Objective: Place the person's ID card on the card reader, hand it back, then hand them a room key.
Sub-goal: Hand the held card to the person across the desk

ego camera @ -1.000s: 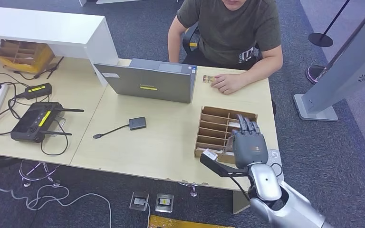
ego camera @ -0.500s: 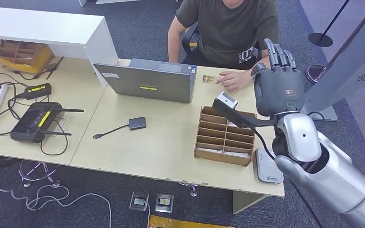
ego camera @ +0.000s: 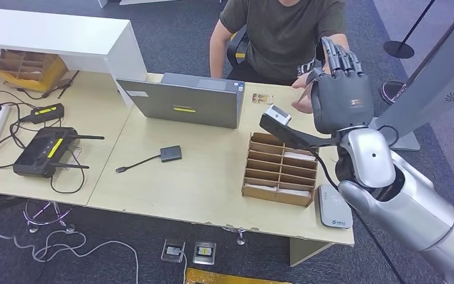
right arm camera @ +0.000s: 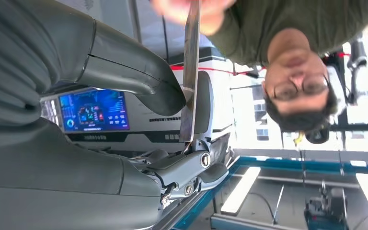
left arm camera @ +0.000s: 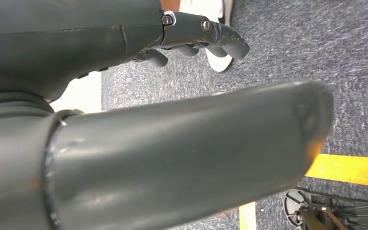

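Moved up and away from the wooden tray [ego camera: 281, 168], toward the person [ego camera: 284, 35]: right hand [ego camera: 341, 94], now high past the far table [ego camera: 207, 177] edge. Pinched a thin card [right arm camera: 190, 72] between thumb and fingers [right arm camera: 191, 167], long side running straight out toward the person's hand [right arm camera: 191, 12], which touched its far end. Another card [ego camera: 262, 98] lay flat by the laptop [ego camera: 183, 100]. Card reader [ego camera: 333, 207] sat at the near edge, right of the tray. Open room between laptop and tray. Left hand [left arm camera: 196, 38] hung over grey carpet [left arm camera: 287, 52], fingers curled, holding nothing.
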You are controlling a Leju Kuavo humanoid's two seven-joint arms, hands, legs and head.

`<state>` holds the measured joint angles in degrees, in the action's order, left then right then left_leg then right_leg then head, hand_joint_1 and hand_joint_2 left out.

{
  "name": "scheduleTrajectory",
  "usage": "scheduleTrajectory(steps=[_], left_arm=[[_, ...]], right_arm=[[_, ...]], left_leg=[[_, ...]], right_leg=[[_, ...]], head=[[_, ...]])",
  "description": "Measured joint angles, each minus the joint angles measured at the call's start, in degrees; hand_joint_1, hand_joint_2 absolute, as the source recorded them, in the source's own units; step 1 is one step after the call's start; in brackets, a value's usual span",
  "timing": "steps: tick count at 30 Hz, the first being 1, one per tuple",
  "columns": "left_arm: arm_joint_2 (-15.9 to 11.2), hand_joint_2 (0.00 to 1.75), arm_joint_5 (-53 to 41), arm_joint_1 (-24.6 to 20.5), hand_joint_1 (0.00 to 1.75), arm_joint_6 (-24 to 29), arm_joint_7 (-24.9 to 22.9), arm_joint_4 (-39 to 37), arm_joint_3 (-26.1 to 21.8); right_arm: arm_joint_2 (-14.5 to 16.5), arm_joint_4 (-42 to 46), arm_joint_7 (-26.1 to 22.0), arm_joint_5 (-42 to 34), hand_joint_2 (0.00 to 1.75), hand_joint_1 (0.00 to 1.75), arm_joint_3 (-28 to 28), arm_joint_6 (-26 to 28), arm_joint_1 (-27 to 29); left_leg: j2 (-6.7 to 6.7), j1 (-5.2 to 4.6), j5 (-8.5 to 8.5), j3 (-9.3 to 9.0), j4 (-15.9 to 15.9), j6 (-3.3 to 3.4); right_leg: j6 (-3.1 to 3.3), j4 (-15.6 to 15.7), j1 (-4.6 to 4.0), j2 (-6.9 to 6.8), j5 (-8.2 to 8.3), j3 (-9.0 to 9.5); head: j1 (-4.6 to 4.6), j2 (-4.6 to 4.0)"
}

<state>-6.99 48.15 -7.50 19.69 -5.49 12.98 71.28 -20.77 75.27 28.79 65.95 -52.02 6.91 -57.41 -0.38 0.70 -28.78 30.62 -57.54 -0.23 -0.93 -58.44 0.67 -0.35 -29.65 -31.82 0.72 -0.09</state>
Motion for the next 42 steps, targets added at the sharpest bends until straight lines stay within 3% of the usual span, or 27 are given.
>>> scheduleTrajectory(steps=[12,23,24,27,29,33,38,42], left_arm=[[0.26,0.00,-0.05,-0.46,0.00,-0.97,0.00,0.00,0.00],[0.44,0.00,-0.09,-0.45,0.00,-1.05,0.00,0.00,0.02],[0.45,0.00,-0.10,-0.45,0.00,-1.07,0.00,0.00,0.02],[0.48,0.00,-0.25,-0.45,0.00,-1.08,-0.02,0.00,0.02],[0.50,0.00,-0.43,-0.45,0.00,-1.07,-0.07,0.00,0.02],[0.52,0.00,-0.39,-0.45,0.00,-0.81,-0.13,0.00,0.02],[0.51,0.00,-0.03,-0.42,0.00,-0.71,-0.13,0.00,0.02],[0.51,0.00,0.05,-0.34,0.00,-0.87,-0.09,0.00,0.02]], right_arm=[[6.89,-16.74,0.15,0.08,1.75,1.75,-3.17,-0.96,-2.42],[8.00,-25.57,0.87,0.35,1.75,1.74,-3.19,-1.85,-2.19],[8.03,-25.83,1.07,0.49,1.75,1.40,-3.17,-2.04,-2.15],[7.91,-26.17,2.19,1.38,1.75,0.10,-3.01,-3.22,-1.70],[7.59,-26.12,2.97,2.44,1.75,0.00,-2.72,-4.29,-1.09],[6.75,-24.99,3.87,5.55,0.00,0.00,-1.47,-5.77,0.76],[5.76,-23.16,3.39,9.42,0.00,0.00,-0.19,-5.66,2.39],[3.83,-21.30,2.57,11.03,0.00,0.00,1.87,-2.48,3.34]], left_leg=[[-0.06,0.02,0.03,0.00,-0.01,-0.05],[-0.10,0.01,0.04,0.02,-0.03,-0.04],[-0.10,0.01,0.04,0.02,-0.03,-0.05],[-0.08,0.02,0.03,0.01,-0.03,-0.05],[-0.06,0.03,0.03,0.01,-0.03,-0.05],[-0.04,0.02,0.03,0.01,-0.02,-0.05],[-0.01,0.01,0.03,-0.01,-0.03,-0.05],[-0.01,0.01,0.03,-0.05,-0.05,-0.05]], right_leg=[[0.02,-0.04,-0.02,-0.11,-0.01,-0.04],[0.02,-0.03,-0.01,-0.12,-0.01,-0.08],[0.02,-0.03,-0.01,-0.13,-0.01,-0.09],[0.02,-0.04,-0.03,-0.11,-0.01,-0.12],[0.02,-0.04,-0.03,-0.05,-0.01,-0.12],[0.02,-0.04,-0.03,-0.02,-0.01,-0.12],[0.02,-0.03,-0.01,0.02,0.00,-0.12],[0.02,-0.02,-0.02,-0.02,0.00,-0.11]], head=[[0.01,0.00],[0.00,0.00],[0.01,0.00],[0.01,0.00],[0.01,0.00],[0.00,0.00],[0.00,0.00],[0.01,0.00]])
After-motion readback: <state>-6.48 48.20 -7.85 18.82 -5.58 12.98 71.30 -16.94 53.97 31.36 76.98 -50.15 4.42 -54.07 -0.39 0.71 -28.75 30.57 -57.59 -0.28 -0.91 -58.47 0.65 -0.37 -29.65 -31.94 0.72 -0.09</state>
